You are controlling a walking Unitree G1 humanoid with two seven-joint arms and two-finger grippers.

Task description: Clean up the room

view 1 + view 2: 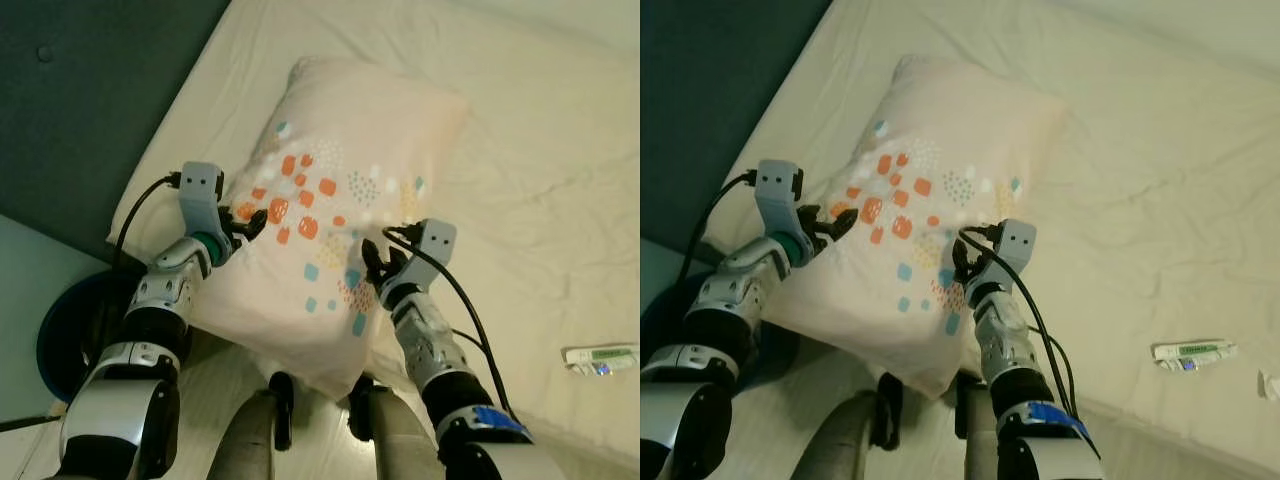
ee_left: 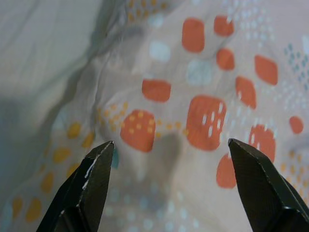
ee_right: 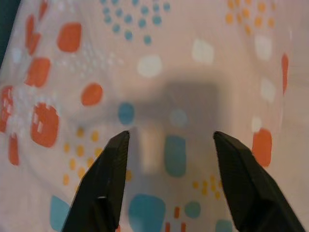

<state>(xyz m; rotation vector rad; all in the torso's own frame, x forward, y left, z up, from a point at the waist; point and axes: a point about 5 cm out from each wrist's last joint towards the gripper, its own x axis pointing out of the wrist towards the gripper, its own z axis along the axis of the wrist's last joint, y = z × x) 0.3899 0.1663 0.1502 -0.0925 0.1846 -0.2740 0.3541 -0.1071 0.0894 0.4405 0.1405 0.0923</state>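
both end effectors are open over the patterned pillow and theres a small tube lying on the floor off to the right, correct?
Not quite: the tube lies on the bed sheet, not the floor, as the left eye view shows. The left end effector and right end effector are indeed open over the pillow.

Both head cams look steeply down at the same pillow (image 1: 330, 240) on the bed (image 1: 540, 180) from slightly offset angles, while each wrist cam stares close-up along its fingers at the pillow's print.

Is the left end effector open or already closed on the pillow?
Open. The left end effector has its black fingers spread wide apart in the wrist view, with the patterned pillow fabric visible between them, ungripped.
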